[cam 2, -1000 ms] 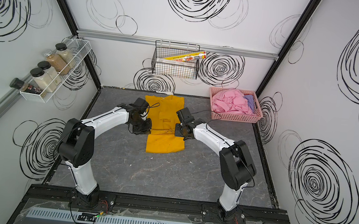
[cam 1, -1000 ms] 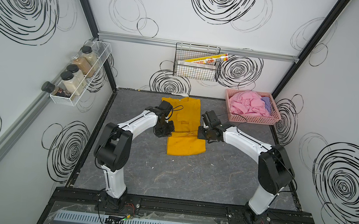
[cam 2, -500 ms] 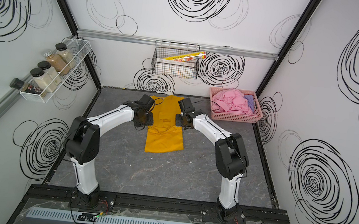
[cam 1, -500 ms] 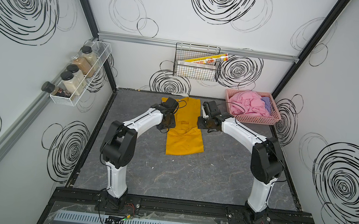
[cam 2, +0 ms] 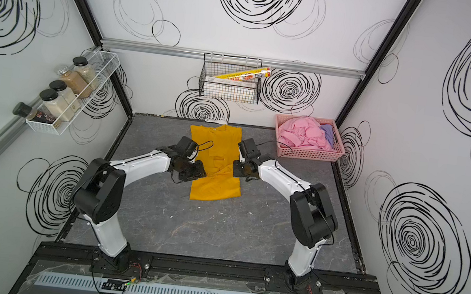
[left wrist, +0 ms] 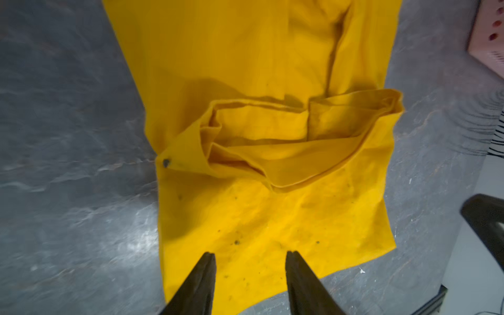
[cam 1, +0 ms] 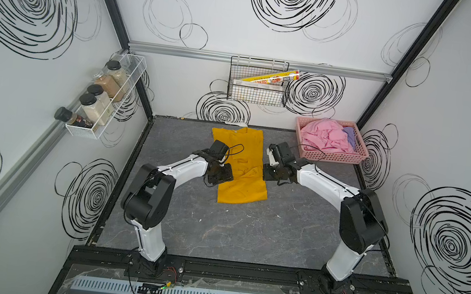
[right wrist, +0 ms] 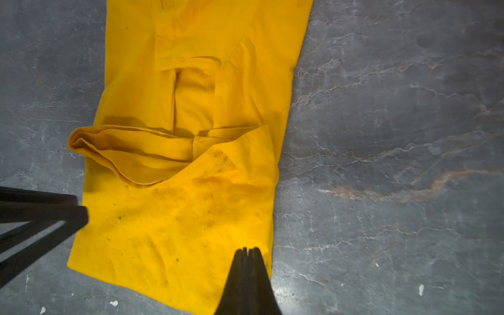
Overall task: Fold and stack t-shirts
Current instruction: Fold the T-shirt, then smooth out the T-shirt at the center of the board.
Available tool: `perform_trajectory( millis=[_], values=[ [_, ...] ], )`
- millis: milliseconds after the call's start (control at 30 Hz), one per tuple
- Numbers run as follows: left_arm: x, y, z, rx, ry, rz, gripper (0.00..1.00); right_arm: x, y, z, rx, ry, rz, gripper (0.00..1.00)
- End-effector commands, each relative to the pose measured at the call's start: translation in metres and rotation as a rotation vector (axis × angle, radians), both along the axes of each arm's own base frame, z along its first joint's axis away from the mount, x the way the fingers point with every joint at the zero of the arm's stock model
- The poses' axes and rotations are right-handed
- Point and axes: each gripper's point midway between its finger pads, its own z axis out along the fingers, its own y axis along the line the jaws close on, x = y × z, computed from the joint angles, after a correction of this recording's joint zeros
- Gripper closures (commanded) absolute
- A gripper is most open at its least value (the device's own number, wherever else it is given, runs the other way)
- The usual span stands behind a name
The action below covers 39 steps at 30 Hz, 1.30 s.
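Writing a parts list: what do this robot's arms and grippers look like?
The left arm and right arm have white shells with bulky black joints; a thin black cable loops at each wrist. The left gripper and right gripper have black tapered fingers.

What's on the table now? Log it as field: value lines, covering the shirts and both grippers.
yellow t-shirt: flat on the table, folded into a long strip, loose fold bunched across its middle
pink t-shirt: crumpled in the basket
lavender t-shirt: crumpled in the same basket, beside the pink one
left gripper: open, over the yellow t-shirt
right gripper: shut, near the yellow t-shirt's edge, no cloth seen in it
stack: not yet started
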Motion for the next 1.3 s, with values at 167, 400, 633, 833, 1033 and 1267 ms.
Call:
perform_trajectory(
  millis=[167,400,633,833,1033,1267],
  values=[
    [0.006,-0.030,0.005,-0.199,0.055,-0.073,0.53,0.021,0.017,0.006,-0.002,-0.002,0.041,1.00],
    [0.042,-0.032,-0.009,-0.218,0.088,-0.025,0.54,0.020,0.020,-0.001,-0.010,0.016,0.074,1.00],
    [0.107,-0.024,-0.007,-0.218,0.055,0.062,0.55,0.018,0.021,0.003,0.011,0.017,0.074,1.00],
    [0.161,-0.004,0.080,-0.058,-0.296,0.127,0.57,0.015,0.022,0.005,0.020,0.022,0.079,1.00],
    [0.090,-0.003,0.075,-0.244,-0.141,0.069,0.48,0.000,0.009,-0.009,-0.014,0.075,0.050,0.92],
    [-0.011,-0.001,0.033,-0.417,0.041,0.026,0.46,-0.038,0.025,-0.029,0.129,0.169,0.102,1.00]
  ],
)
